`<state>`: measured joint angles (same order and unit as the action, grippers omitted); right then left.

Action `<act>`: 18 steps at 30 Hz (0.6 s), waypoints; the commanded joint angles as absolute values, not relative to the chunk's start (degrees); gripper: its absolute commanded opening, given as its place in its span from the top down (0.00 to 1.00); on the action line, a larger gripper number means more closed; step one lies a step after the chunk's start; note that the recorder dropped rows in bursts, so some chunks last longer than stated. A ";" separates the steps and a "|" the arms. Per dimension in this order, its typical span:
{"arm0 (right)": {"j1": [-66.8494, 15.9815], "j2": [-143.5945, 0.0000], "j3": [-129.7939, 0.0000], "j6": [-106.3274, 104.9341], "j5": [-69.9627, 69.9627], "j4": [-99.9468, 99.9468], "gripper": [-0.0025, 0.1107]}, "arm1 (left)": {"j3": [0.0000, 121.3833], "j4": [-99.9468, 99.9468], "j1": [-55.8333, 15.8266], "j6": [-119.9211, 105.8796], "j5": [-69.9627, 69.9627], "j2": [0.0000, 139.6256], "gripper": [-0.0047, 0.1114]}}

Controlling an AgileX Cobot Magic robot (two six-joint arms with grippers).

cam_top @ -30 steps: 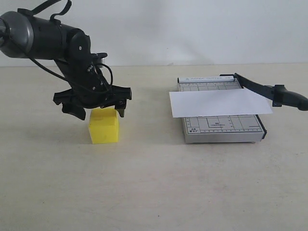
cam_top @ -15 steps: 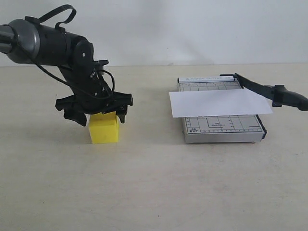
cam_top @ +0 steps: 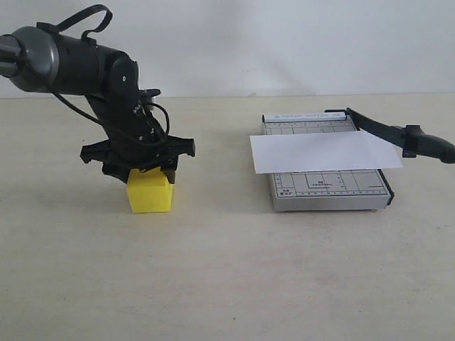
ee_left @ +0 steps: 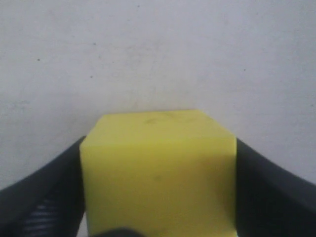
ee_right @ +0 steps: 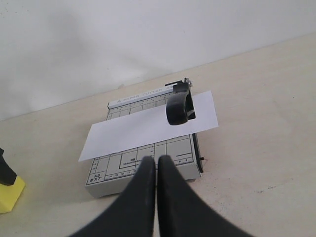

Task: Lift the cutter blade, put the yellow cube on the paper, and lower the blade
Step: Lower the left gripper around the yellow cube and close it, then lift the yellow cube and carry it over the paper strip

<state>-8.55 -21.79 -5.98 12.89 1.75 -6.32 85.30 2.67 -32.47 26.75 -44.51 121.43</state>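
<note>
A pale beige bench (cam_top: 227, 277) with a plain matte top fills the exterior view. A bright yellow cube (cam_top: 149, 195) sits on it toward the left. A small grey trimmer base (cam_top: 334, 187) with printed grid lines lies flat toward the right, well apart from the cube.

Ok so the black left gripper (cam_top: 144, 175) now sits lower than a second ago, dropped right down over the bright yellow solid cube (cam_top: 150, 196). Its black fingers (ee_left: 269, 192) have pulled in from wide open and now hug the cube's left and right faces. The cube looks nudged slightly left too.
</note>
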 commanded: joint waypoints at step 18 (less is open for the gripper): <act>-8.58 -21.29 -5.72 12.93 1.32 -5.83 0.97 | 129.17 -4.11 -45.89 9.03 -53.05 135.95 0.92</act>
<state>-8.55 -21.79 -5.98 12.89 1.75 -6.32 125.55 -1.82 -44.67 9.69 -52.53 134.16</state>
